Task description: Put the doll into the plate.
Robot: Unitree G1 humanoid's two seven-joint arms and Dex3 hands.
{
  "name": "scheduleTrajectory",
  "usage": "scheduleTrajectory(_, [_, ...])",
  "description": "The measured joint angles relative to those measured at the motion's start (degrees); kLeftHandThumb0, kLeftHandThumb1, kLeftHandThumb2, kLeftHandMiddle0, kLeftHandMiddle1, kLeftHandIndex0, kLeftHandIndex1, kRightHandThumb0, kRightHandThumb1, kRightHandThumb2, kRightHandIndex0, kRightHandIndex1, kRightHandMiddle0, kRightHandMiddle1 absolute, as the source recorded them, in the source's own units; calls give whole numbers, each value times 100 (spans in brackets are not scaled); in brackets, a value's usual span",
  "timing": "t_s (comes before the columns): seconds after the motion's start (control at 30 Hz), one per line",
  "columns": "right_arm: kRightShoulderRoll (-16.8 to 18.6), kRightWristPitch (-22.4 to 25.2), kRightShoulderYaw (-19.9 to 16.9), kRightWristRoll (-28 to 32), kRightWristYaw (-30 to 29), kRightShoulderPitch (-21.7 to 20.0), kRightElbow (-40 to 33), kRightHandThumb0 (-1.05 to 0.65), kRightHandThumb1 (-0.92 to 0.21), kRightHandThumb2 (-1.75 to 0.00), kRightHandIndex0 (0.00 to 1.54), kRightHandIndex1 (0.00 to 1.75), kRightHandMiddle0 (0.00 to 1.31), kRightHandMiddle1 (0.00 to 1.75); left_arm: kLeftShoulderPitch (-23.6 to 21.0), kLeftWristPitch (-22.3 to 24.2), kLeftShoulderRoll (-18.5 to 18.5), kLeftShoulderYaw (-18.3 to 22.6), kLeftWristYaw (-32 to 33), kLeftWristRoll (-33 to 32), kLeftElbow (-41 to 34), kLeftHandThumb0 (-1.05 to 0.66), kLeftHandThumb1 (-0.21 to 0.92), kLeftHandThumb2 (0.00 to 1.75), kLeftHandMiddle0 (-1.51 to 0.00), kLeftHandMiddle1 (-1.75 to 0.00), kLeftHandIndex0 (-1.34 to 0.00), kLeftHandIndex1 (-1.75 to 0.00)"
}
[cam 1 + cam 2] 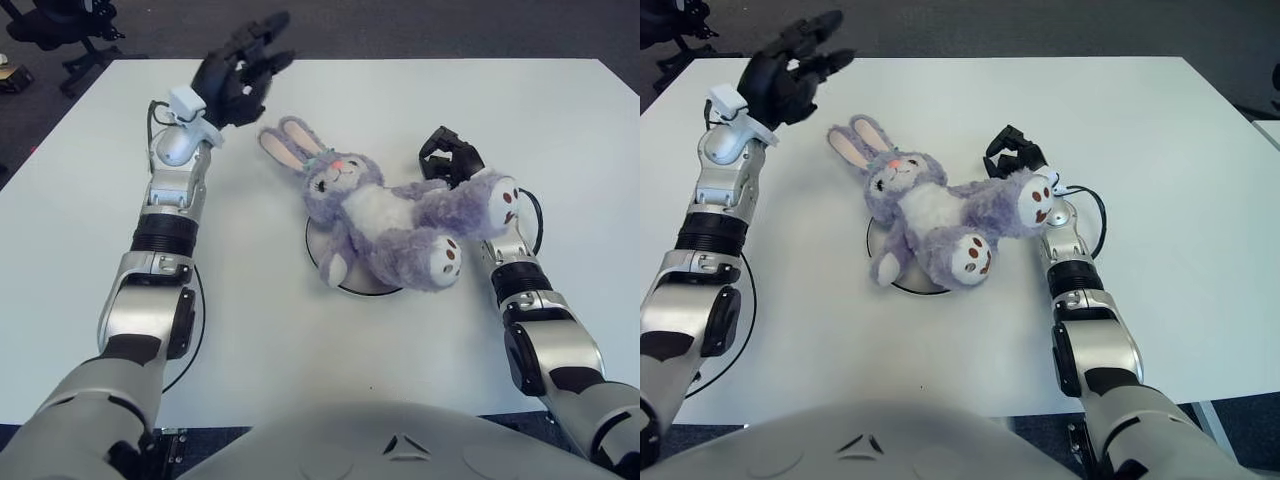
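The purple bunny doll [385, 215] lies on its back across the round plate [345, 282] in the middle of the white bench [300, 340], ears and one foot hanging past the rim. The left robot hand [238, 68] is raised off to the left, fingers spread and holding nothing. The right robot hand [450, 155] sits curled beside the doll's foot, gripping nothing I can see.

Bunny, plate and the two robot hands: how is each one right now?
Bunny doll: lying on its back across the plate, ears and one foot hanging over the edge.
Plate: flat on the white table, mostly covered by the doll.
Left hand: lifted, fingers spread, holding nothing, apart from the doll.
Right hand: fingers curled, beside the doll's raised foot; contact unclear.
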Motion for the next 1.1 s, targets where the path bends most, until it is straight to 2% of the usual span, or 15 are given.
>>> scheduleTrajectory(0.03, [0,-1,0,-2,0,0,1,-40,-62,-92,96,175,39,175,62,61,-60,54,66,-30,-76,-48,92,71,-86,-85,-52,-22])
scheduleTrajectory(0.07, [0,-2,0,-3,0,0,2,-40,-62,-92,96,175,39,175,111,106,-94,79,110,-48,-129,-48,92,72,-84,-106,-50,-41])
scheduleTrajectory(0.1, [0,-3,0,-4,0,-1,5,-40,-62,-92,96,175,39,175,191,151,-131,106,145,-60,-214,-48,92,73,-83,-114,-48,-50])
scheduleTrajectory(0.17, [0,-9,0,-5,0,-2,8,-40,-62,-91,96,175,39,175,344,182,-179,139,192,-58,-360,-48,92,75,-81,-142,-42,-78])
scheduleTrajectory(0.3, [0,-27,0,-6,-1,-9,24,-40,-62,-91,96,175,39,175,659,71,-209,172,210,24,-529,-47,92,76,-79,-167,-36,-107])
scheduleTrajectory(0.37, [1,-34,-1,-6,-1,-18,41,-40,-62,-91,96,175,39,175,806,-68,-216,202,173,37,-513,-41,92,64,-79,-170,-28,-140])
scheduleTrajectory(0.47, [6,-64,4,-9,0,-60,113,-40,-62,-91,96,175,39,175,1039,-536,-220,332,-72,-75,-271,-37,92,56,-82,-173,-23,-163])
scheduleTrajectory(0.6, [7,-119,0,-9,-3,-119,251,-40,-62,-91,96,175,39,175,1274,-1012,-284,583,-334,-321,372,-35,92,52,-87,-174,-22,-172])
scheduleTrajectory(0.77, [-7,-189,-18,-10,-17,-198,429,-40,-62,-91,96,175,39,175,1507,-1111,-430,791,-356,-433,985,-35,92,50,-91,-175,-22,-174])
scheduleTrajectory(1.1, [-12,-314,-14,-36,-14,-377,756,-40,-63,-91,96,175,39,175,1431,-1159,-605,869,-199,-429,1172,-35,90,53,-89,-175,-23,-175])
